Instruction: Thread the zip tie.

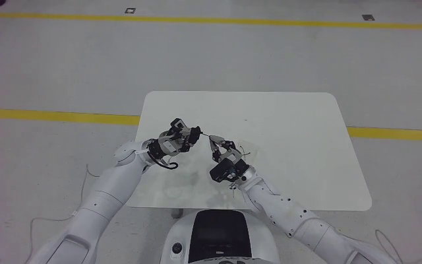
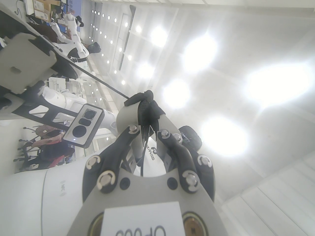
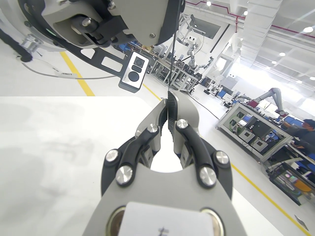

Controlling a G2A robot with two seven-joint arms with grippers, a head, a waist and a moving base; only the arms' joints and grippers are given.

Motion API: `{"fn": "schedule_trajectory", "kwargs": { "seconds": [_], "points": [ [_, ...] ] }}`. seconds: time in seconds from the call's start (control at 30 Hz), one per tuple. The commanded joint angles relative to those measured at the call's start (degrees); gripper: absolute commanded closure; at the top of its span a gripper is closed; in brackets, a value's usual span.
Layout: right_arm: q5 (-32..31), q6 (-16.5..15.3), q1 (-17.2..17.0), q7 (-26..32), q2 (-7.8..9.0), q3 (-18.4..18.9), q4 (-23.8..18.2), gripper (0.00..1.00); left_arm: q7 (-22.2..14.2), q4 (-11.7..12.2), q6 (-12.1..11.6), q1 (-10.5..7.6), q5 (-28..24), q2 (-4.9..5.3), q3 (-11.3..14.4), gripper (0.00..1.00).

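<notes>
Nearest to us, the right gripper [image 3: 168, 102] has its fingers [image 3: 176, 111] pressed together. They pinch the thin black strap of the zip tie [image 3: 172, 60] right at their tips. From that pinch the strap runs straight and taut across a short gap to the left gripper [image 3: 176, 1], which faces the right one tip to tip.

In the left wrist view we find that gripper's fingers closed as well, their black pads meeting around the zip tie. A thin black line also runs down behind these fingers toward the wrist; we cannot tell whether it is more of the strap.

From above, we see the two grippers close together over the near left part of the white surface [image 1: 290, 132]. The zip tie is a short dark thread between them, held in the air by both and not touching the surface. The left arm comes in from the near left corner and the right arm from the near edge, and faint shadows lie on the surface beneath them.

Beyond the surface lies the pale grey floor [image 1: 79, 66]. One yellow line [image 1: 66, 116] crosses it level with the far part of the surface, passing behind it on both sides. A second yellow line [image 1: 198, 20] runs farther off, with two small dark markers just past it.
</notes>
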Motion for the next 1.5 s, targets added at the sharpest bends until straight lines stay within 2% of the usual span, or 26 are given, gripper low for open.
{"fn": "schedule_trajectory", "kwargs": {
  "seconds": [0.0,0.33,0.37,0.4,0.43,0.8,0.83,0.9,1.03,1.17,1.33,1.4,1.47],
  "points": [
    [0.0,0.0,0.0,0.3,-0.03,0.0,0.0,1.00,0.0,0.0,0.0,0.00,0.0,0.00,0.0,1.00],
    [0.0,0.0,-0.2,0.7,-0.13,0.2,0.0,1.00,0.0,0.0,0.0,0.00,0.0,0.00,0.0,1.00],
    [0.0,0.0,-0.1,0.5,-0.12,-0.2,-0.2,0.93,0.0,0.0,0.0,0.00,0.0,0.00,0.0,1.00],
    [0.0,0.0,-0.1,0.5,-0.12,-0.2,-0.2,0.26,0.0,0.0,0.0,0.00,0.0,0.00,0.0,1.00],
    [0.0,0.0,-0.1,0.5,-0.12,-0.2,-0.2,0.00,0.0,0.0,0.0,0.00,0.0,0.00,0.0,1.00],
    [0.0,0.0,-0.1,0.5,-0.12,-0.2,-0.2,0.00,0.0,0.0,0.0,0.00,0.0,0.00,0.0,1.00],
    [0.2,-0.1,-0.2,0.7,-0.13,-0.1,-0.3,0.00,1.2,-0.4,0.0,0.23,0.1,-0.02,0.0,1.00],
    [1.8,-1.9,-0.6,0.7,-0.06,1.1,-0.9,0.00,2.1,-1.0,0.1,0.61,0.5,0.11,-0.4,1.00],
    [6.9,-9.1,-1.7,-1.4,0.57,4.7,-1.5,0.00,2.4,-1.8,0.3,1.35,2.6,0.77,-2.1,1.00],
    [9.6,-14.1,-2.8,-1.8,1.40,8.6,-2.3,0.00,2.5,-2.8,0.7,2.49,3.8,1.31,-3.4,1.00],
    [11.6,-18.3,-4.7,-1.1,2.46,13.2,-3.9,0.00,3.1,-4.1,0.9,3.98,5.5,1.91,-4.7,1.00],
    [12.6,-19.2,-5.8,-0.6,2.82,15.1,-4.9,0.00,3.1,-4.6,1.1,4.65,5.7,2.10,-5.1,1.00],
    [13.4,-18.6,-6.8,-0.4,2.99,16.7,-5.7,0.00,2.9,-4.9,2.1,5.19,5.7,2.23,-5.2,1.00]
  ]
}}
